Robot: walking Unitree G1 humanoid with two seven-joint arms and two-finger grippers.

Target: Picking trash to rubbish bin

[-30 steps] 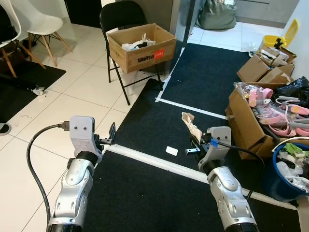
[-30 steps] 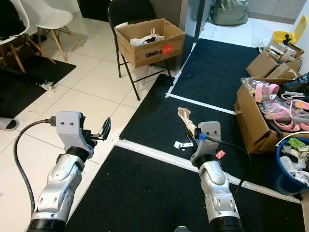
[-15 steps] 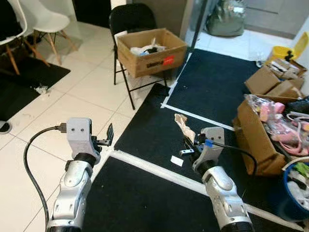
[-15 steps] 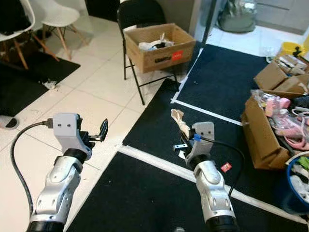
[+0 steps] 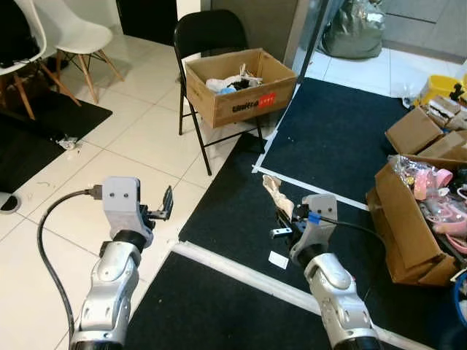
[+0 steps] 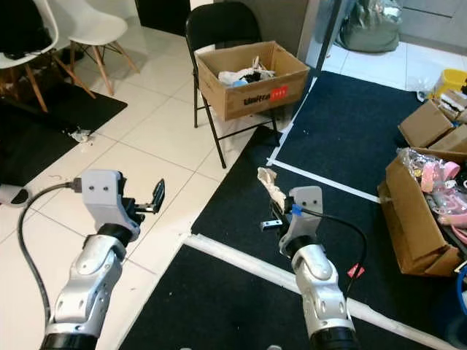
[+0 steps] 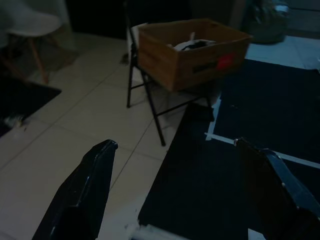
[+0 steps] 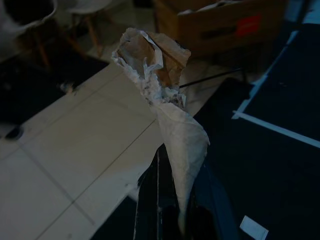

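The right gripper is clenched on a crumpled piece of paper, which is the trash of this task. The fingers pinch only the lower, twisted end, so the wider torn part stands up above them and stays free of the black mat below. The arm holds it out in front of the body, probably to carry it without dropping it.

The left gripper is released, its two fingers apart and holding nothing, raised over the white floor tiles on the left.

Farther away, a cardboard box with some waste inside rests on a black folding chair. I think this box serves as the bin, so the paper must travel forward and a little left to reach it. A small white scrap lies on the mat near the right arm.
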